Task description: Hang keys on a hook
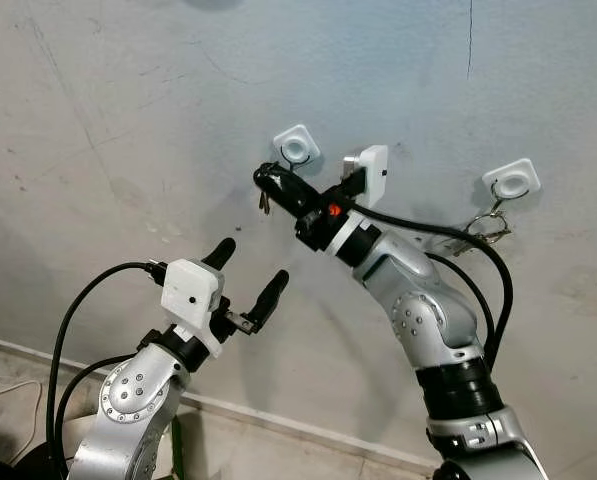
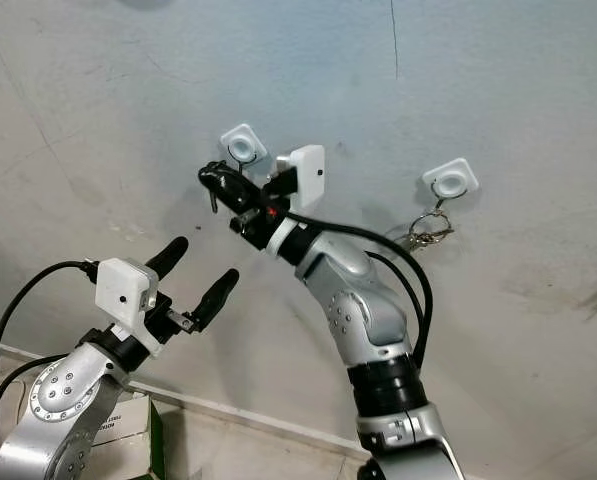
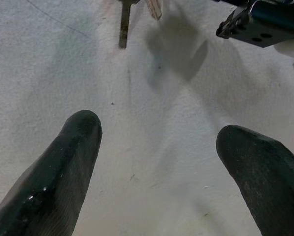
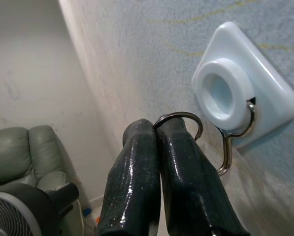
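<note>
While the right tool point(image 4: 156, 135) pinches the key ring point(image 4: 179, 118) with keys point(image 1: 264, 203) dangling below, the wire hook point(image 4: 230, 147) lies just beside and past its fingertips; the left tool point(image 1: 250, 270), lower, gapes empty.

On the wall point(image 1: 128, 90) ahead, one hook point(image 1: 296, 147) sits to the left and another hook point(image 1: 511, 181) to its right, a key bunch point(image 1: 486, 228) hanging from it. My right gripper point(image 1: 266, 182) is just below the left hook, keys point(image 1: 264, 204) beneath; my left gripper point(image 1: 248, 275) lower left
</note>
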Motion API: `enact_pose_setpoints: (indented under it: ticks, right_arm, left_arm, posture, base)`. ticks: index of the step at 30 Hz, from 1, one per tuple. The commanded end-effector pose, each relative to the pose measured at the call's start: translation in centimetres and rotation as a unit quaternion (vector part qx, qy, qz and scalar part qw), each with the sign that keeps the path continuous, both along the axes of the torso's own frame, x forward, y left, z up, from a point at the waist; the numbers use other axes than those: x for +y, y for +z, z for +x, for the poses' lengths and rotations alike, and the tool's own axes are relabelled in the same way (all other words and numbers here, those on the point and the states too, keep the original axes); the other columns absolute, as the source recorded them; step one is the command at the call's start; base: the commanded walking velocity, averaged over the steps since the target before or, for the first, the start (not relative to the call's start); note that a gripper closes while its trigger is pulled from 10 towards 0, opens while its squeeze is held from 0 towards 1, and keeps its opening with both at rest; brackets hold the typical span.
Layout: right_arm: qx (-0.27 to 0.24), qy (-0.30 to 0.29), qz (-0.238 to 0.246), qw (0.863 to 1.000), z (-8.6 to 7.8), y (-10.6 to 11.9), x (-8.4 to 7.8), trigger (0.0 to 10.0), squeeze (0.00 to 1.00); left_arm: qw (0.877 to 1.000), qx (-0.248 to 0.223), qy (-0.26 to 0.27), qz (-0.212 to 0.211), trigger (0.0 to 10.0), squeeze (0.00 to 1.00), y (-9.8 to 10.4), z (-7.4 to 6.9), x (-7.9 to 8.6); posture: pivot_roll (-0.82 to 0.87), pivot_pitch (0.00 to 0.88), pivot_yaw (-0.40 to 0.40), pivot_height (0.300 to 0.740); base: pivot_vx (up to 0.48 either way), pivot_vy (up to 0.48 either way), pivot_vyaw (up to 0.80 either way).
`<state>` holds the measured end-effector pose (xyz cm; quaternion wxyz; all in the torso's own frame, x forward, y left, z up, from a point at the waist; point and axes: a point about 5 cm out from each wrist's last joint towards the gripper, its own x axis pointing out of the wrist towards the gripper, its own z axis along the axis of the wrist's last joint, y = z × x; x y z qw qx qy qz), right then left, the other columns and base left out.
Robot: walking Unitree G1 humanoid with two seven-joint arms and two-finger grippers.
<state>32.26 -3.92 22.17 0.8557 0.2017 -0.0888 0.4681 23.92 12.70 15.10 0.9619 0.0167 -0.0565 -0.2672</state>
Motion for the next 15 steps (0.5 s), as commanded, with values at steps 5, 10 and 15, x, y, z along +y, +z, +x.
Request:
enact_pose_setpoints:
  ticks: [5, 10, 15]
  right_arm:
    - [-0.002, -0.015, 0.011, 1.000, 0.2, 0.4, -0.7, 10.0, 0.00]
    - [0.002, 0.003, 0.012, 1.000, -0.5, 0.0, -1.3, 10.0, 0.00]
    - [0.000, 0.031, 0.012, 0.999, -1.6, -0.2, -1.6, 10.0, 0.00]
  left_arm:
    - [1.000, 0.000, 0.008, 0.004, 10.0, 0.00, 0.0, -0.1, 0.2]
    - [1.000, 0.001, 0.006, 0.003, 10.0, 0.00, -0.1, -0.1, 0.1]
    - [1.000, 0.002, 0.006, 0.005, 10.0, 0.00, -0.1, -0.1, 0.2]
  posture:
    - [0.14, 0.000, 0.019, 0.740]
    - [0.14, 0.000, 0.020, 0.740]
    - [0.14, 0.000, 0.024, 0.740]
  base:
    - [0.000, 0.000, 0.00]
    - [0.000, 0.000, 0.00]
    - [0.000, 0.000, 0.00]
